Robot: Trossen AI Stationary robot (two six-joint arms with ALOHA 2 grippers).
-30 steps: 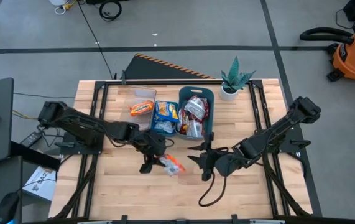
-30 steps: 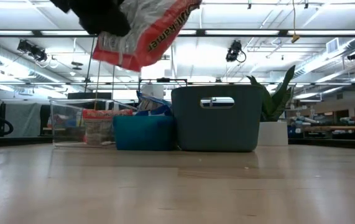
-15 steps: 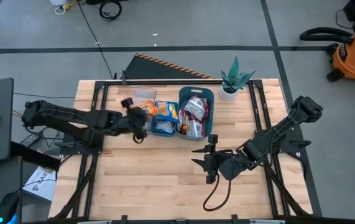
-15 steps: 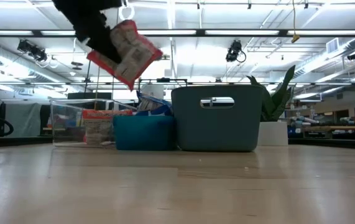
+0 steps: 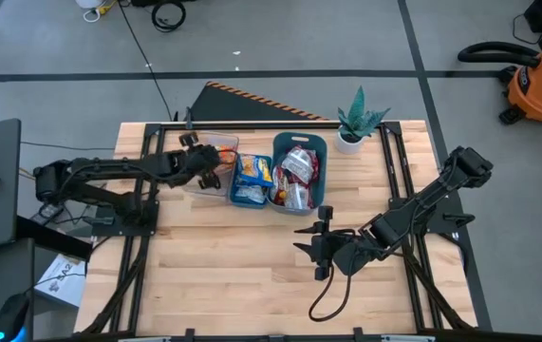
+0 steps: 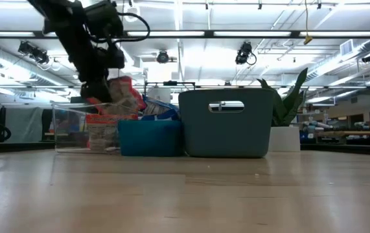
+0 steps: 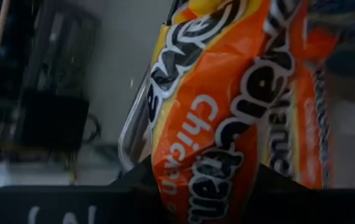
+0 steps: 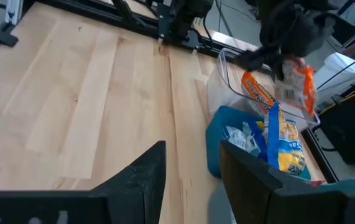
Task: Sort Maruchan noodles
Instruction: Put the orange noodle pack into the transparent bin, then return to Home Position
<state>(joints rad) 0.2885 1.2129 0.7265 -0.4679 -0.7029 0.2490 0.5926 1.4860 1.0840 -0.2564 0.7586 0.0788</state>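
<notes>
Right now the left gripper [image 5: 206, 163] is clamped on an orange packet [image 7: 227, 118], holding it over the clear bin [image 5: 197, 177] at the far left of the row. If it lets go off-centre, the packet could catch the rim and slide out. The right gripper [image 5: 310, 242] waits with its fingers apart, holding nothing, over the wooden table [image 5: 252, 285]. Bright ceiling lights shine behind.
</notes>
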